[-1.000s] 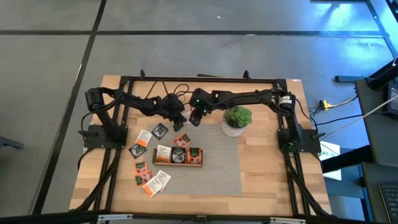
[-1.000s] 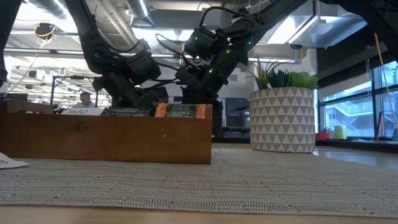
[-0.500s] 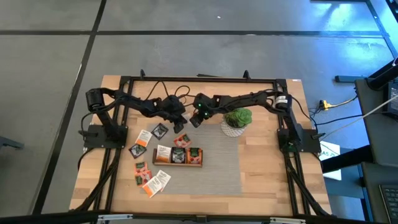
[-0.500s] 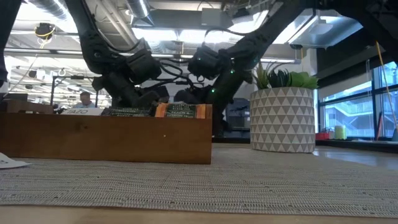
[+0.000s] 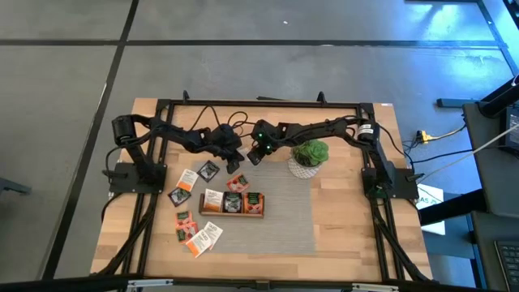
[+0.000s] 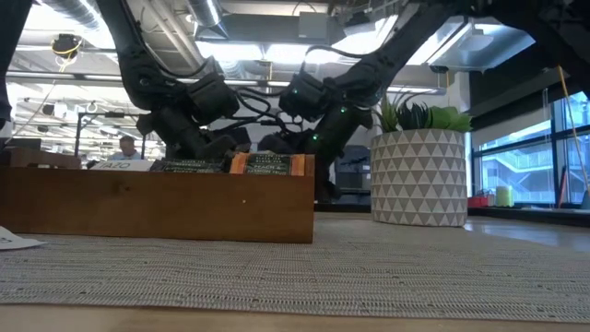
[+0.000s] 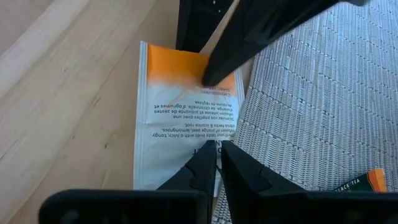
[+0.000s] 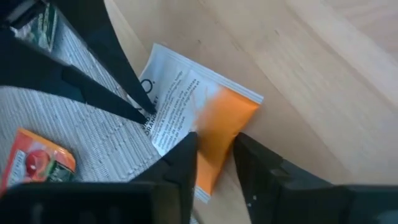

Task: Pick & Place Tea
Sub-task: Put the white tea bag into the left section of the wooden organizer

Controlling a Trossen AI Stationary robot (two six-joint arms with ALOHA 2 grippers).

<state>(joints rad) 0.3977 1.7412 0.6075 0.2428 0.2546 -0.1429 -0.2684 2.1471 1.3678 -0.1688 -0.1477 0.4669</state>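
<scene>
Behind tray (image 5: 231, 203), at mat (image 5: 284, 215) edge — sachet (image 7: 180, 118) on surface, both grippers on it. Left gripper (image 7: 214, 165) fingers clamped on one end; right gripper (image 8: 214, 158) fingers straddle orange end, closing. Step: handover. Next — one side lets go, other carries sachet to tray.

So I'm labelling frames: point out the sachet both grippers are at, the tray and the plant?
sachet (image 7: 177, 124): left wrist view, white printed middle.
tray (image 6: 184, 207): low view, wooden front wall.
plant (image 5: 310, 152): high view, green leaves.

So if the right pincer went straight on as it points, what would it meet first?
Likely the white-and-orange tea sachet its fingers straddle; the left pincer holds the far end.
</scene>
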